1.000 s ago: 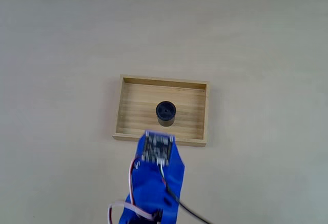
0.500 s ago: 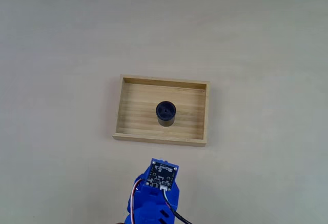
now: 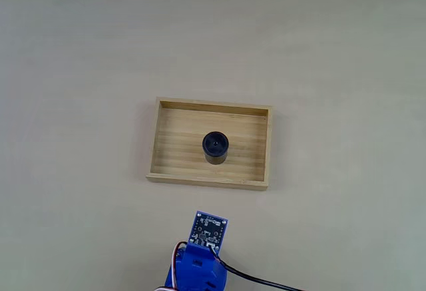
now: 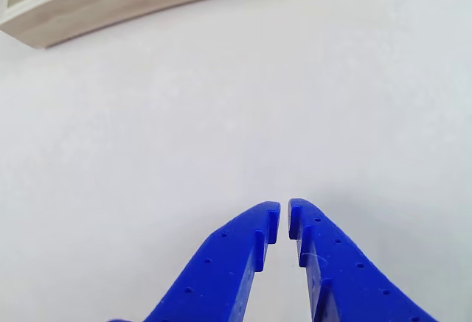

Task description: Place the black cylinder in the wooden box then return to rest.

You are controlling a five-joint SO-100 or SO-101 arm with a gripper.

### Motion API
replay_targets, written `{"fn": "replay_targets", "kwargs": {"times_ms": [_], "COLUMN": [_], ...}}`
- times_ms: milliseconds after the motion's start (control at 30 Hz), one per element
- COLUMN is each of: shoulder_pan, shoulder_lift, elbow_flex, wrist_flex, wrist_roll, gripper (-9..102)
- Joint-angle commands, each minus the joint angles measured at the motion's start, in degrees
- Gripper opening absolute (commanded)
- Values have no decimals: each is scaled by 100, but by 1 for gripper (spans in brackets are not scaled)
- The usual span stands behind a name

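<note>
The black cylinder (image 3: 215, 147) stands upright in the middle of the wooden box (image 3: 171, 166) in the fixed view. The blue arm with its small circuit board (image 3: 209, 231) is at the bottom edge, well clear of the box's near wall. In the other view, my blue gripper (image 4: 284, 217) is shut with nothing between its fingertips, hovering over bare table. The box's near wall (image 4: 147, 1) runs along the top of that view.
The light tabletop (image 3: 333, 71) lies open on all sides of the box. A black cable (image 3: 259, 280) trails from the arm toward the bottom right of the fixed view.
The arm has pulled back from the box's near wall toward the bottom edge of the fixed view. The cylinder stays in the box, unmoved.
</note>
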Motion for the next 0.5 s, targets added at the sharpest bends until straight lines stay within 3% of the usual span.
{"fn": "replay_targets", "kwargs": {"times_ms": [0, 467], "shoulder_pan": [-44, -35], "shoulder_lift": [-88, -105], "elbow_flex": [79, 360], "wrist_flex": [185, 466], "wrist_roll": [-79, -149], "gripper": [-1, -1]}}
